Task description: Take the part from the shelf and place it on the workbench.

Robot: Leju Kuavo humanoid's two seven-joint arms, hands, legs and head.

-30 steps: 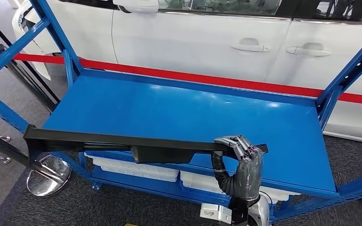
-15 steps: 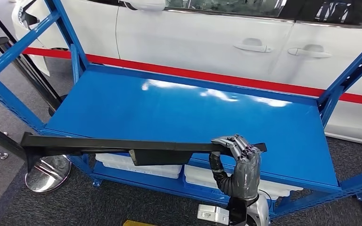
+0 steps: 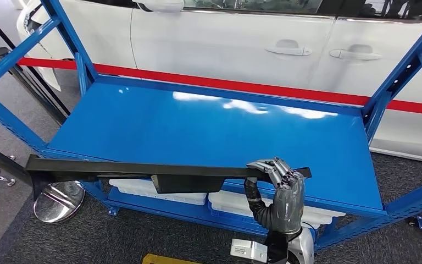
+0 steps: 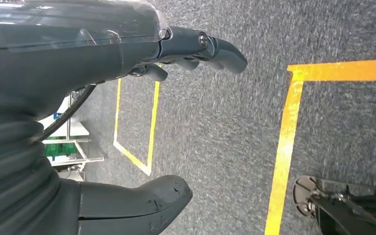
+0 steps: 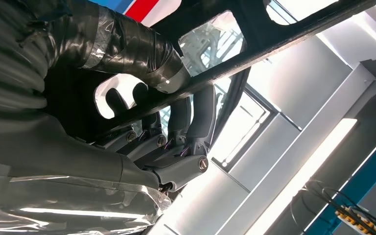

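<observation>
The part is a long black trim strip (image 3: 143, 169), held level in front of the blue shelf (image 3: 214, 129) and above its front edge. My right hand (image 3: 281, 192) grips the strip near its right end, fingers curled over the top. In the right wrist view the same black strip (image 5: 293, 36) crosses the picture with my right hand's fingers (image 5: 186, 127) wrapped around it. My left hand (image 4: 142, 122) hangs above grey carpet, thumb and fingers apart, holding nothing.
A white car (image 3: 242, 44) and a red barrier tape (image 3: 242, 87) stand behind the shelf. White bins (image 3: 159, 190) sit on the lower shelf level. A chrome post base (image 3: 57, 201) stands at the left. Yellow floor lines (image 4: 289, 122) mark the carpet.
The camera has shifted a little, so the shelf and car sit differently in the picture. The strip stays in my right hand at about the same height.
</observation>
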